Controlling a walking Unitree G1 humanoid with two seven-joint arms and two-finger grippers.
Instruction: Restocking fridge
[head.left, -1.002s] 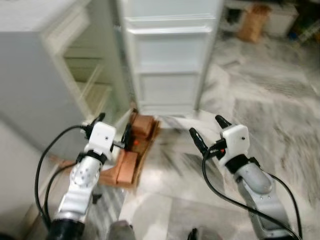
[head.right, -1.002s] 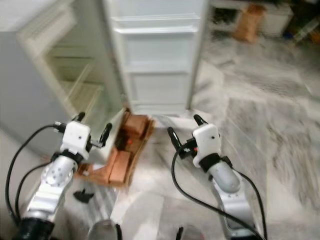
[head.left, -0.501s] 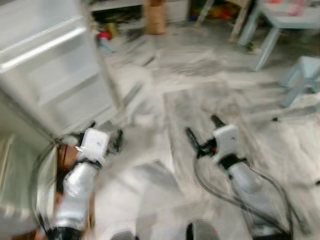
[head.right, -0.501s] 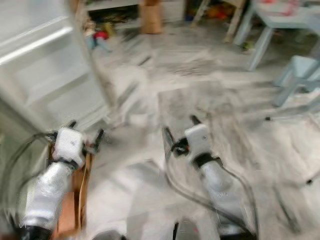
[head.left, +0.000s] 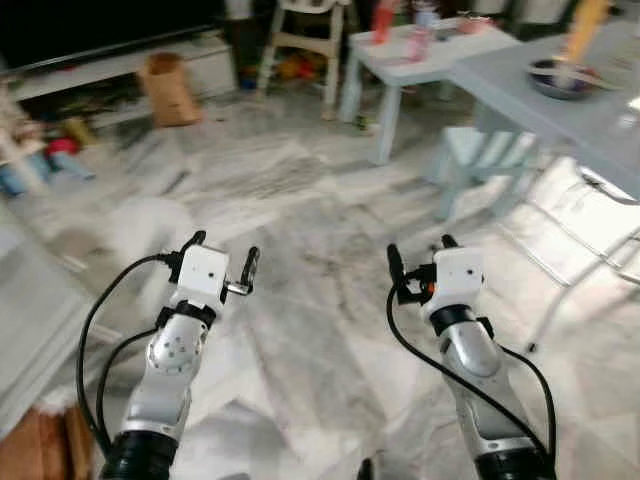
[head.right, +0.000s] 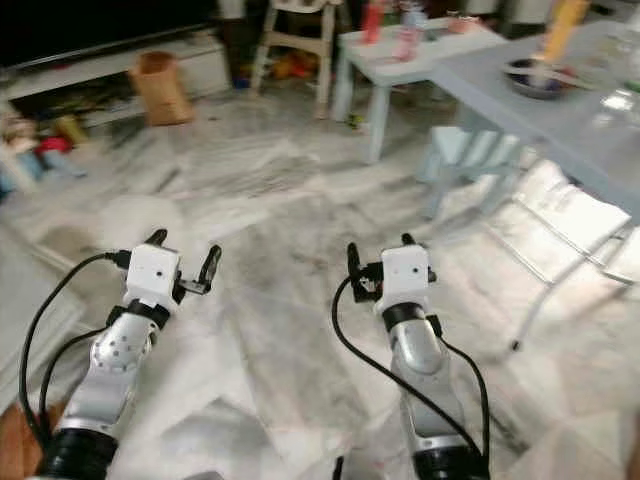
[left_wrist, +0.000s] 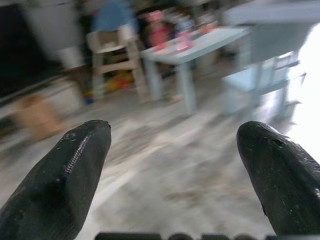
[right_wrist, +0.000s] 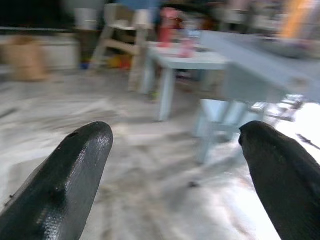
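Grey-veined marble floor (head.left: 300, 200) spreads across the room, with bright light glaring on it at the right. Far off stand a low white shelf unit (head.left: 120, 65) with a brown paper bag (head.left: 165, 88) beside it, a wooden high chair (head.left: 300, 40) and a small pale-blue table (head.left: 420, 50). A pale-blue stool (head.left: 480, 160) sits by a larger grey table (head.left: 560, 100) at the right.

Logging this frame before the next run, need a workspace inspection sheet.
Surface: grey-veined marble floor, bare ahead of the arms.
Job's things: bottles on the small table ahead; white appliance edge at the robot's left.
Clutter: brown paper bag, toys by the low white shelf.
Grippers: left gripper and right gripper both open, empty, held above the floor.
Cables: black cable loops along both forearms.
Surroundings: small pale blue table, pale blue stool, large grey table with a dark bowl.
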